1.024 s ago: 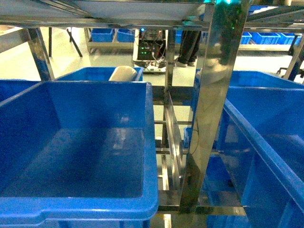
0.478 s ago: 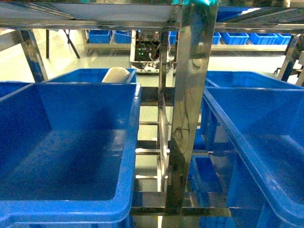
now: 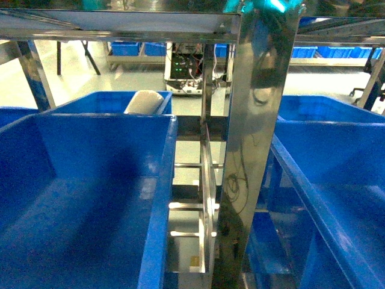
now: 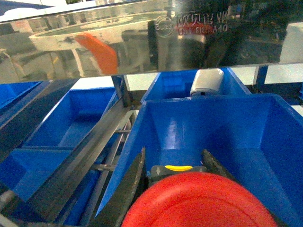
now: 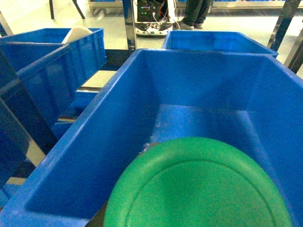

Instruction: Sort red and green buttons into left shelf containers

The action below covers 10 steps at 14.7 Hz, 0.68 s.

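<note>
Steel shelf post [image 3: 255, 138]; white cylinder [image 3: 143, 102] behind; grey floor [image 3: 102, 78]

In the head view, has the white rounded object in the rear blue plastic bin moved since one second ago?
No. The white rounded object stays by the rear blue plastic bin's right end; only the camera shifted.

The left gripper [image 4: 173, 163] shows two dark fingers [image 4: 129, 189] at 7 and 5 o'clock, closed on the red button [image 4: 199, 201]. The right gripper's fingers are hidden behind the green button [image 5: 199, 184] it carries. Neither arm appears in the head view.
</note>
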Tool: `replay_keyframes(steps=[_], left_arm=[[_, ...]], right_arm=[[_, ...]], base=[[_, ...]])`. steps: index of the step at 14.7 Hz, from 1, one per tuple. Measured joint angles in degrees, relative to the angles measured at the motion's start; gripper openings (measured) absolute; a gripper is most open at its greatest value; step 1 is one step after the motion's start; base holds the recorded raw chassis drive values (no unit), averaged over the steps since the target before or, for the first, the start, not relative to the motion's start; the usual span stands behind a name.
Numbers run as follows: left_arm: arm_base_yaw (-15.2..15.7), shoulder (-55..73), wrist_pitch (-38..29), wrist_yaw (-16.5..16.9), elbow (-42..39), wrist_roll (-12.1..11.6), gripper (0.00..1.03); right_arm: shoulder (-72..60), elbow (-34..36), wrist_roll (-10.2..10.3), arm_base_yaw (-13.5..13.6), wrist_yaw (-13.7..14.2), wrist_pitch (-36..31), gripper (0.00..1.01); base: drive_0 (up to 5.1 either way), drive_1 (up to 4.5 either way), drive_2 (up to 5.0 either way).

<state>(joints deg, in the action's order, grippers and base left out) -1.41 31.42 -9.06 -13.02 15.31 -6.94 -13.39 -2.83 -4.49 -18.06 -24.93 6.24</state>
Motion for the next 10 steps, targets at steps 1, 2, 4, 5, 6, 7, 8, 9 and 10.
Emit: replay_keyframes(steps=[1, 2, 4, 5, 6, 7, 8, 9, 10], left_arm=[[0.0, 0.0, 0.0, 0.0, 0.0, 0.0, 0.27], [0.0, 0.6, 0.4, 0.1, 0.0, 0.0, 0.27], [0.0, 0.2, 0.0, 0.1, 0.0, 0.0, 0.27], [0.0, 0.2, 0.1, 0.1, 0.0, 0.0, 0.27], [0.0, 0.2, 0.0, 0.1, 0.0, 0.0, 0.27], [0.0, 0.1, 0.0, 0.1, 0.0, 0.0, 0.27], [0.0, 0.1, 0.0, 0.1, 0.0, 0.0, 0.27], [0.0, 0.1, 0.0, 0.1, 0.0, 0.0, 0.27], [0.0, 0.1, 0.0, 0.1, 0.0, 0.0, 0.27]], right_arm=[[0.0, 0.0, 0.0, 0.0, 0.0, 0.0, 0.26], [-0.2, 0.0, 0.0, 0.0, 0.0, 0.0, 0.26], [-0.1, 0.0, 0.0, 0.0, 0.0, 0.0, 0.26], [0.0, 0.0, 0.0, 0.0, 0.0, 0.0, 0.26], [-0.1, 0.0, 0.0, 0.0, 0.0, -0.1, 0.26], [-2.3, 0.0, -1.0, 0.1, -0.4, -2.7, 0.26], [-7.8, 0.0, -2.0, 0.3, -0.5, -7.0, 0.26], [-15.1, -0.1, -2.7, 0.5, -0.4, -11.8, 0.26], [-21.2, -0.8, -3.4, 1.2, 0.1, -16.1, 0.26]], base=[[0.0, 3.85, -3.9], [0.0, 3.85, -3.9], [0.0, 1.92, -2.0], [0.0, 0.0, 0.0], [0.0, 0.0, 0.0], [0.0, 0.0, 0.0], [0.0, 0.0, 0.0], [0.0, 0.0, 0.0], [0.0, 0.0, 0.0]])
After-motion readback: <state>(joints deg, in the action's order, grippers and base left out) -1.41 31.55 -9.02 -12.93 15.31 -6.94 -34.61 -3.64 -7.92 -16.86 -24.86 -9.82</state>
